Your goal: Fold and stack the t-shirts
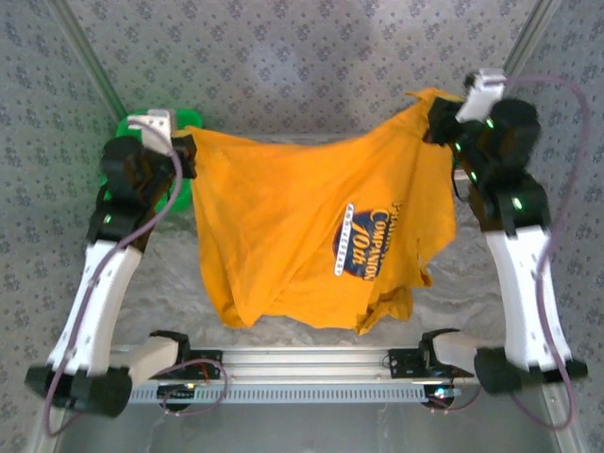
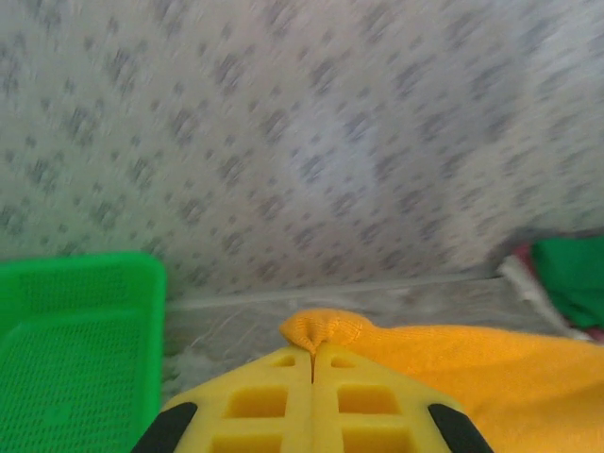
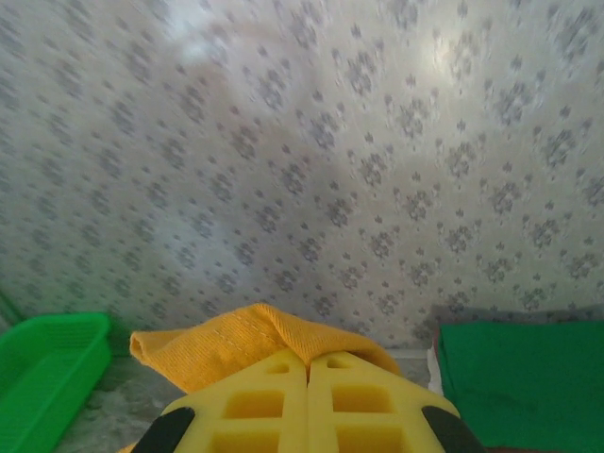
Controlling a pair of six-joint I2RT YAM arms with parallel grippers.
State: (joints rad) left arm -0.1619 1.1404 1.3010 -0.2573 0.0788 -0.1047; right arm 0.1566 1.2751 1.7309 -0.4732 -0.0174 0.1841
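An orange-yellow t-shirt (image 1: pixel 302 226) with a dark blue-and-white chest print hangs spread in the air between both arms above the table. My left gripper (image 1: pixel 189 154) is shut on its left upper edge; in the left wrist view the cloth (image 2: pixel 326 330) bunches out of the gripper (image 2: pixel 313 351). My right gripper (image 1: pixel 440 121) is shut on the right upper corner, where orange cloth (image 3: pixel 236 344) drapes over the gripper (image 3: pixel 308 361). A folded green t-shirt (image 3: pixel 524 377) lies at the right, also seen as the green t-shirt (image 2: pixel 571 278) with maroon and white edges beside it.
A green plastic mesh basket (image 1: pixel 127 127) stands at the back left behind the left arm, its rim (image 2: pixel 75 269) at the left of the left wrist view and the basket (image 3: pixel 42 368) at the lower left of the right wrist view. Patterned wall cloth surrounds the table.
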